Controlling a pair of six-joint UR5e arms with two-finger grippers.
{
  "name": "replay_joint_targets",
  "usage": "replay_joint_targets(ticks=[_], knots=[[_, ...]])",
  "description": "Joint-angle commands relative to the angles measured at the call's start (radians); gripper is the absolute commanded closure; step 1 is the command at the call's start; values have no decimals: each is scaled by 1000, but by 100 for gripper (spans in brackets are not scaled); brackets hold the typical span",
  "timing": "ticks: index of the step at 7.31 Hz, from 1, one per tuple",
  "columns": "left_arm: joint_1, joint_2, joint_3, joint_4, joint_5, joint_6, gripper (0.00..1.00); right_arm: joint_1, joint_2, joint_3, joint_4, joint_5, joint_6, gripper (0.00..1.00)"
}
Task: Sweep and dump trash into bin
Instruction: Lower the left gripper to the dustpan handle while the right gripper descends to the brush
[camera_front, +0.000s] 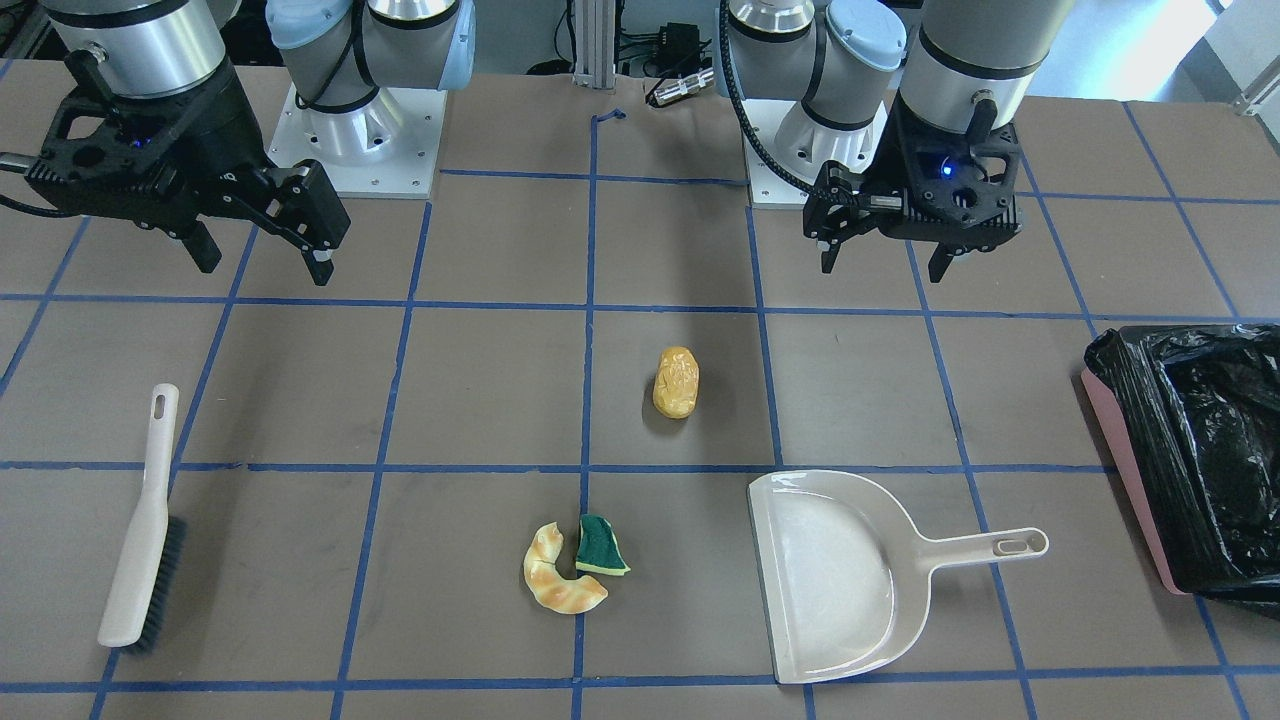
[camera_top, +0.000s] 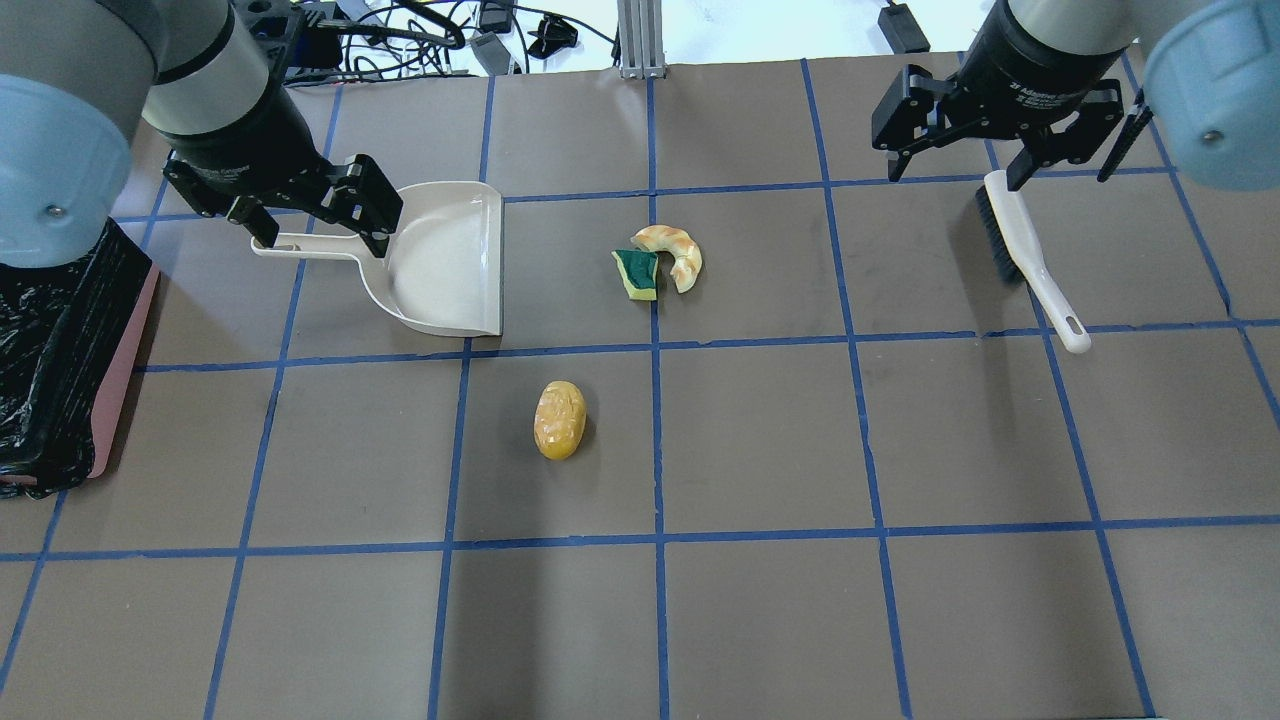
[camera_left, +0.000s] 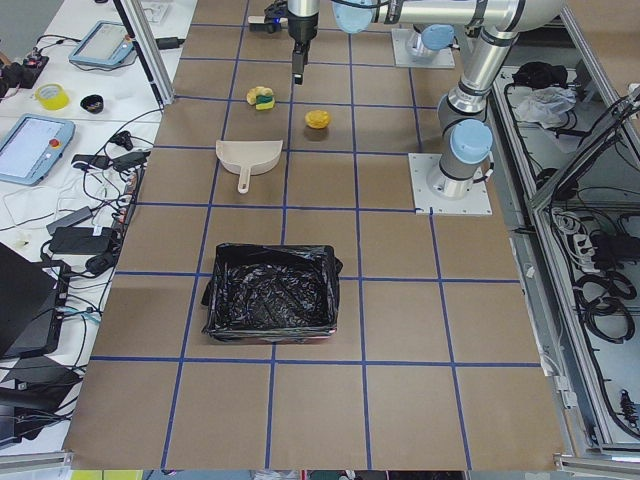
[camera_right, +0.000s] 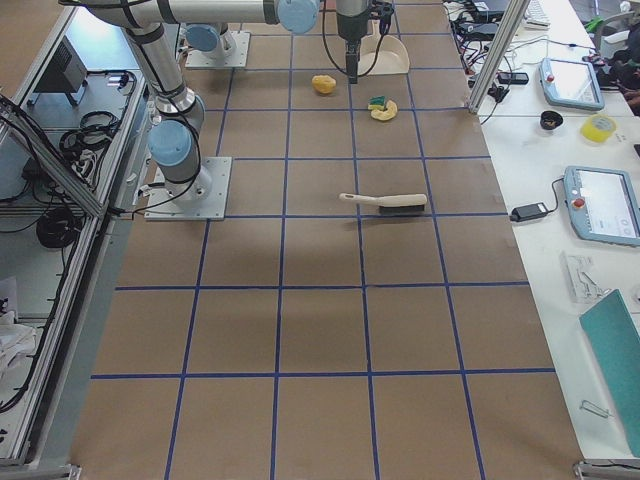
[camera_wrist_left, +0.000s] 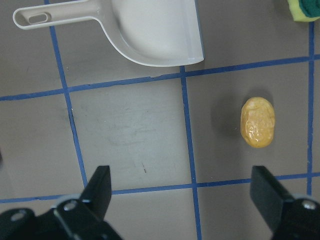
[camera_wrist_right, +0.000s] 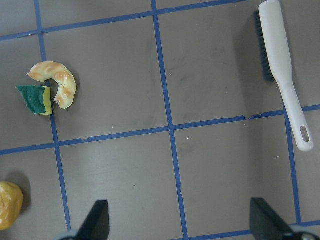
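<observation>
**Trash Lies Unswept on Taped Table as Both Grippers Hang Open**

Three pieces of trash are seen on the table (camera_front: 480, 380); a lumpy yellow-orange potato-like lump (camera_front: 676, 382) is set alone near the middle; farther from the robot, a curved golden croissant-like piece (camera_front: 558, 572) is curled beside a small green-and-yellow sponge piece (camera_front: 600, 546), the two just beside each other at a blue line. The bin (camera_front: 1125, 470), pink-walled and lined with a crinkled glossy black bag, is placed at the table's end on the robot's left, well apart from all three. A beige dustpan (camera_front: 840, 580) is laid flat between trash and bin; a white brush (camera_front: 140, 530) with dark bristles is laid on the robot's right. The left gripper (camera_front: 884, 268) and right gripper (camera_front: 262, 262) are held above the table, jaws spread wide, nothing gripped. The surface is covered in brown panels gridded with blue tape; white side benches are strewn with cables, handheld screens and tape rolls.
</observation>
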Motion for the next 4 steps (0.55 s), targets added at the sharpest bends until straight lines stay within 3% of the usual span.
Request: replay_joint_targets(ticks=[1,4], knots=[[0,-4,0,1,0,0,0,0,-2,0,-3,-7,-1,0],[2,-7,1,1,-2,0,0,0,7,0,-3,-4,-3,0]])
